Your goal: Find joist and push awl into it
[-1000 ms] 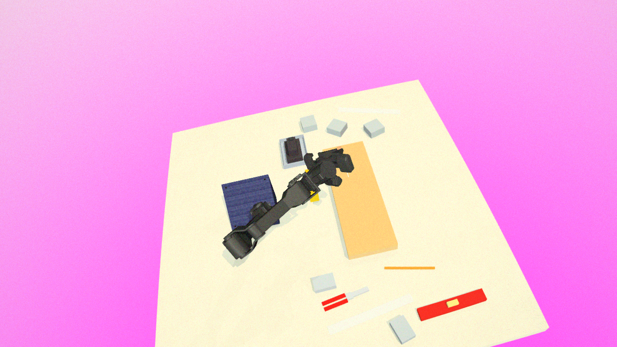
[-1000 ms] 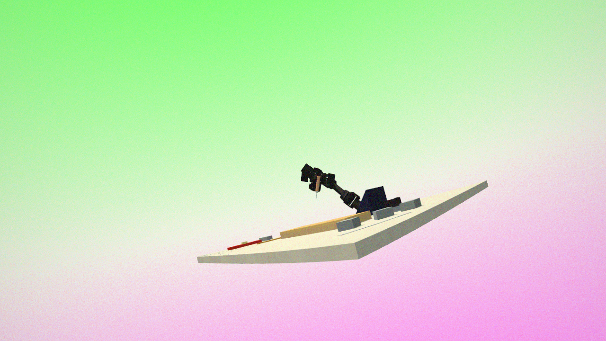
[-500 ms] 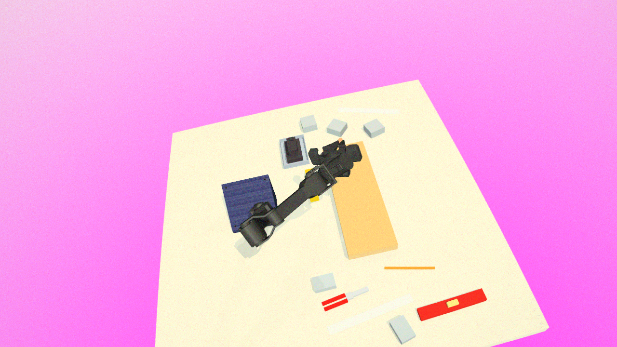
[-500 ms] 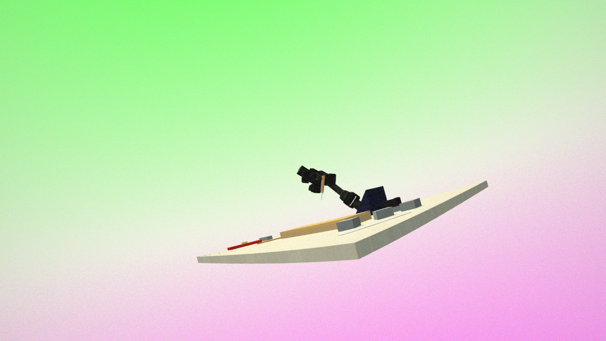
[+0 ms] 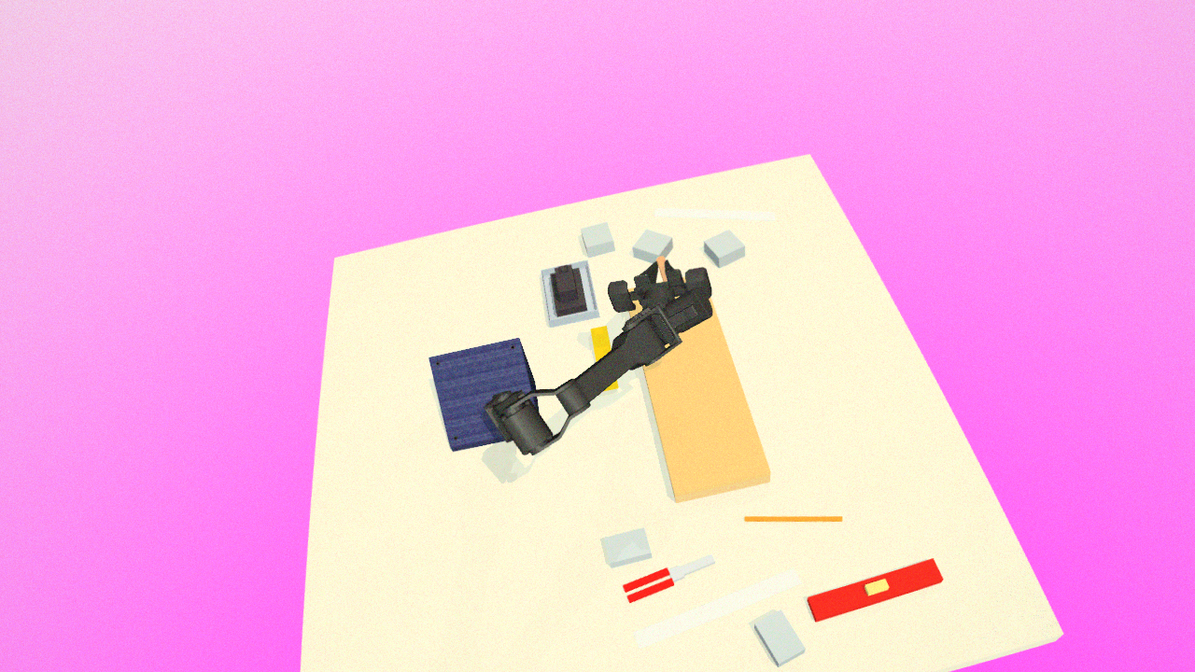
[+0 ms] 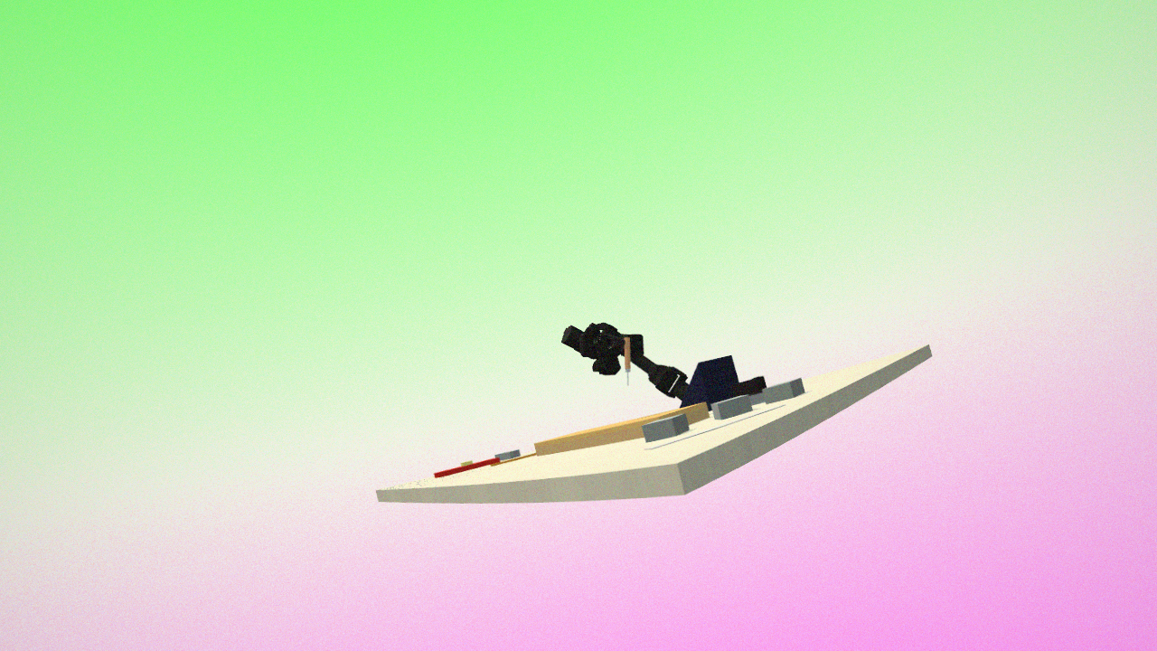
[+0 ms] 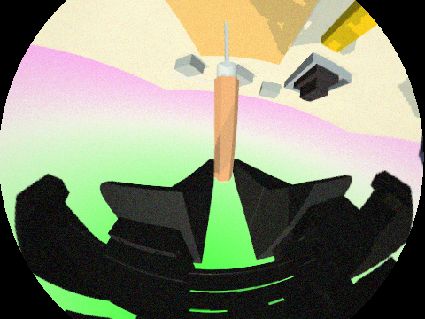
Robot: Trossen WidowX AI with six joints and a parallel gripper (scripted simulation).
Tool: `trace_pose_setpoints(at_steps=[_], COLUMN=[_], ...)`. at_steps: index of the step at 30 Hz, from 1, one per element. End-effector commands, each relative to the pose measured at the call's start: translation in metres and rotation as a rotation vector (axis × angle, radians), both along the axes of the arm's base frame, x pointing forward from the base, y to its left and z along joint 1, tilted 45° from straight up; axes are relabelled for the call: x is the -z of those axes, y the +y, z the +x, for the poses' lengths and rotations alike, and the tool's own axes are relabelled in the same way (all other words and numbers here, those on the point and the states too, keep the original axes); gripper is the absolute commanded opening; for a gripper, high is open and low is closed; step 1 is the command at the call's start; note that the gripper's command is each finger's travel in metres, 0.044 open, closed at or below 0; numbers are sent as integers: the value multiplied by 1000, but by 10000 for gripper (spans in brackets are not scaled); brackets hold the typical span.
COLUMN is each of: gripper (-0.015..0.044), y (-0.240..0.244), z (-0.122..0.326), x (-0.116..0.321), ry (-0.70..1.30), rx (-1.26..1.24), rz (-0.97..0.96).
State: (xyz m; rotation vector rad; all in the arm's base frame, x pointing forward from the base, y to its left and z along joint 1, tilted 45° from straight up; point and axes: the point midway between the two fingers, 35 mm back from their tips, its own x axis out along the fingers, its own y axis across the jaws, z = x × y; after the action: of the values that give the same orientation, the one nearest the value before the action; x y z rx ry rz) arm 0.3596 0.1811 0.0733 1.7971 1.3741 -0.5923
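Note:
My gripper [image 5: 660,269] [image 6: 625,341] [image 7: 223,163] is shut on the awl [image 5: 661,263] [image 6: 626,356] [image 7: 226,124], holding the end of its orange handle. In the exterior view the awl hangs nearly upright, metal tip down, with a gap between the tip and the surfaces below. The tan floor panel [image 5: 709,409] [image 6: 610,432] [image 7: 204,27] lies flat; my gripper is above its upper end in the top view. The black stud finder [image 5: 569,294] [image 7: 316,81] sits in the grey tray [image 5: 573,319] [image 7: 313,58]. The joist is hidden. I cannot make out a hole.
A yellow block [image 5: 600,338] [image 7: 351,27] is beside the panel, partly under the arm. A navy block [image 5: 476,375] [image 6: 715,380] is at the arm's base. Several grey blocks [image 5: 597,240] [image 6: 665,427], red-handled pliers [image 5: 648,592], an orange stick [image 5: 793,519] and a red level [image 5: 910,575] lie around.

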Motion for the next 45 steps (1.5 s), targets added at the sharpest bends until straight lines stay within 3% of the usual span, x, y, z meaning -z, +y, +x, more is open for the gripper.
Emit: trace_pose_setpoints(at_steps=[1, 18, 45], gripper=[0, 0, 0], y=[5, 11, -3], z=[7, 22, 22], x=[9, 57, 72], ry=[47, 260, 262], rx=[-29, -76, -77], rz=[46, 211, 211])
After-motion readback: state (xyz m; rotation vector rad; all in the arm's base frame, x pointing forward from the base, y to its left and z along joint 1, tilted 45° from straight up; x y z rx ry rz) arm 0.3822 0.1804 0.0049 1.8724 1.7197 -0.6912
